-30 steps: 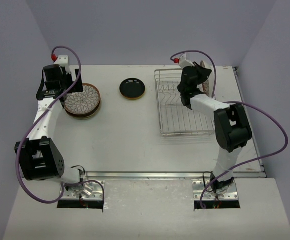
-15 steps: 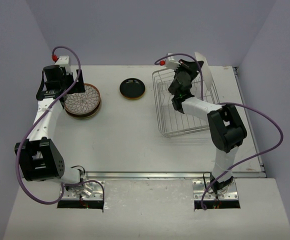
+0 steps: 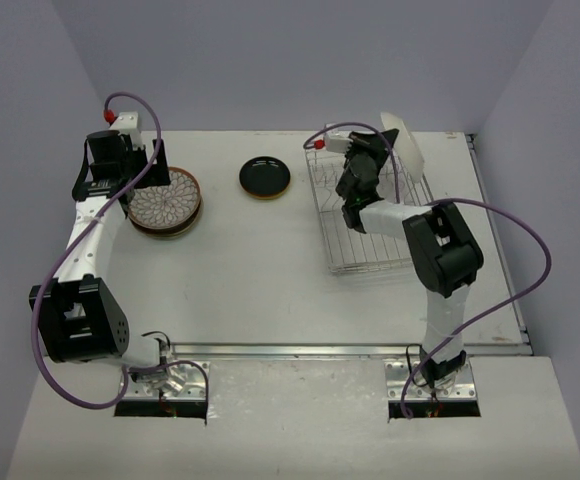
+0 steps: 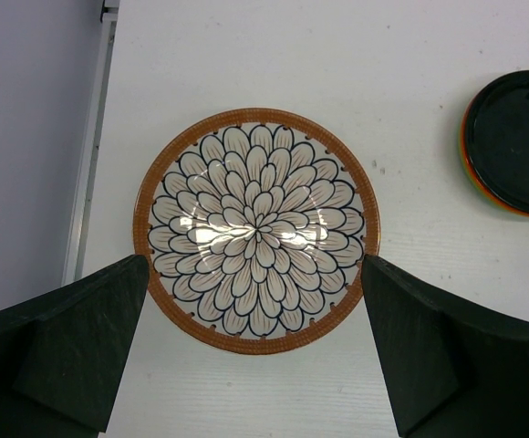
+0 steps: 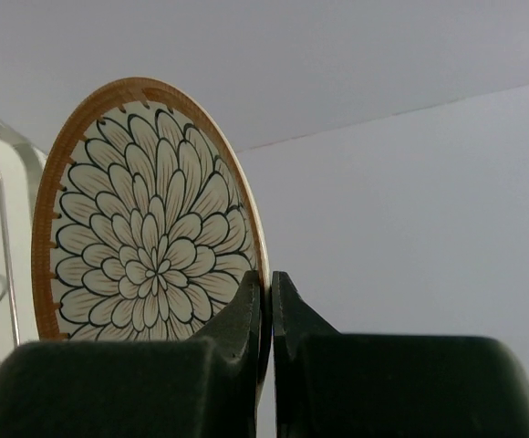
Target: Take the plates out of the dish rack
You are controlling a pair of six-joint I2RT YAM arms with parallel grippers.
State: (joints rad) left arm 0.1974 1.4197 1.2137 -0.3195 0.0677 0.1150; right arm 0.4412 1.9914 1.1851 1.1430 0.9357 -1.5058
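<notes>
The right gripper's fingers (image 5: 246, 319) are pressed together on the rim of a flower-patterned plate (image 5: 146, 246), pinching only a narrow strip of its brown edge, so the right gripper (image 5: 266, 292) carries the whole disc from one point. The plate stands on edge, tilted slightly, above the far end of the dish rack (image 3: 370, 230). Its lower edge is hidden behind the wrist in the top view, so whether it clears the upright prongs cannot be told. The step in hand appears to be carrying this plate out of the rack. With so thin a grip, it would go best as a straight lift until the rim is plainly above the wires, then a slow sideways travel without wrist twists that could let the plate swing or slip. The rack sits at a slant to the table (image 3: 250, 290) edge, so a caught prong could drag it. The likely goal is the matching patterned stack (image 3: 165, 200) at the far left, beyond the black plate (image 3: 265, 176). The left gripper (image 4: 254, 265) hovers over that stack with its fingers spread wide and holding nothing; it waits to take the plate from the right gripper.
</notes>
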